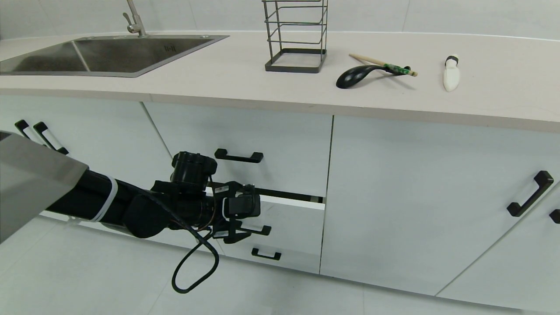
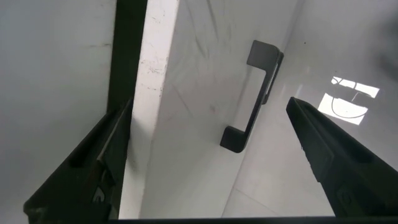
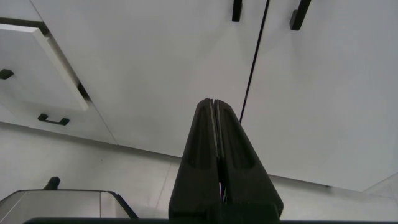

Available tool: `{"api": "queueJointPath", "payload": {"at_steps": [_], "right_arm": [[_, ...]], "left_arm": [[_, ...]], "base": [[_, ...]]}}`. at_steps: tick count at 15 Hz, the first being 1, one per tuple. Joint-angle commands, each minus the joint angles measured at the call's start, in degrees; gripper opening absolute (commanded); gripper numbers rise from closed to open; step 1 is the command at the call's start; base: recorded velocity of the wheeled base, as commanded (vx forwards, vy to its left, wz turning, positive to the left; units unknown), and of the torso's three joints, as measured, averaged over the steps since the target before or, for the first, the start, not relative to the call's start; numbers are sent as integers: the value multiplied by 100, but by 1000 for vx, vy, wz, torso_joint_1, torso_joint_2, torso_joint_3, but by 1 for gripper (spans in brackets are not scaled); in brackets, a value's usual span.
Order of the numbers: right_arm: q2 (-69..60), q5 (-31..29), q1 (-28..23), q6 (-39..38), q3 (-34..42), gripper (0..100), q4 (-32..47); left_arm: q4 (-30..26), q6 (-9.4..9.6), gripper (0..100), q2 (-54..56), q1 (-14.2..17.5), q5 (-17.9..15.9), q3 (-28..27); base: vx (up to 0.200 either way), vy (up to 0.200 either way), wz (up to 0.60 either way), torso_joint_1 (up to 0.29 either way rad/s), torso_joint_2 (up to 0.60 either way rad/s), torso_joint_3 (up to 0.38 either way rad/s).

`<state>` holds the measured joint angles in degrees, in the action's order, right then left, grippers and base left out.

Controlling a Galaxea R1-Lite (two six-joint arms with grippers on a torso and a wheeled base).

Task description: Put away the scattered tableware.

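On the countertop (image 1: 245, 83) lie a black spoon (image 1: 356, 75), a wooden chopstick (image 1: 379, 63) resting across its handle, and a white utensil (image 1: 451, 75) farther right. My left gripper (image 1: 246, 232) is low at the front of the cabinet's middle drawer (image 1: 293, 221), which stands slightly pulled out. Its fingers are open on either side of the drawer's black handle (image 2: 252, 93), with the left gripper (image 2: 208, 106) a little short of it. The right gripper (image 3: 213, 106) is shut on nothing and faces the white cabinet doors.
A black wire rack (image 1: 297, 41) stands empty at the back of the counter. A steel sink (image 1: 109, 52) with a tap is at the far left. More black handles (image 1: 530, 193) stick out from the doors and drawers around the arm.
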<state>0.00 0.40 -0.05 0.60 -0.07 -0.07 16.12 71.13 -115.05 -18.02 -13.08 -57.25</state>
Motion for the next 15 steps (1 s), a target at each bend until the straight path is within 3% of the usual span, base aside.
{"api": "queueJointPath", "payload": {"at_steps": [1, 7, 10, 15], "right_arm": [[0, 4, -4, 2, -1, 0, -1], [0, 4, -4, 2, 7, 0, -1], [0, 4, -4, 11, 7, 0, -1], [0, 13, -4, 11, 7, 0, -1]], "left_arm": [[-21, 6, 100, 9, 0, -2, 12], [-21, 15, 100, 212, 0, -37, 293], [-21, 24, 100, 475, 0, -54, 750], [-21, 32, 100, 1310, -88, -54, 1981]], "base": [[0, 0, 0, 0, 0, 0], [0, 0, 0, 0, 0, 0], [0, 0, 0, 0, 0, 0], [0, 0, 0, 0, 0, 0]]}}
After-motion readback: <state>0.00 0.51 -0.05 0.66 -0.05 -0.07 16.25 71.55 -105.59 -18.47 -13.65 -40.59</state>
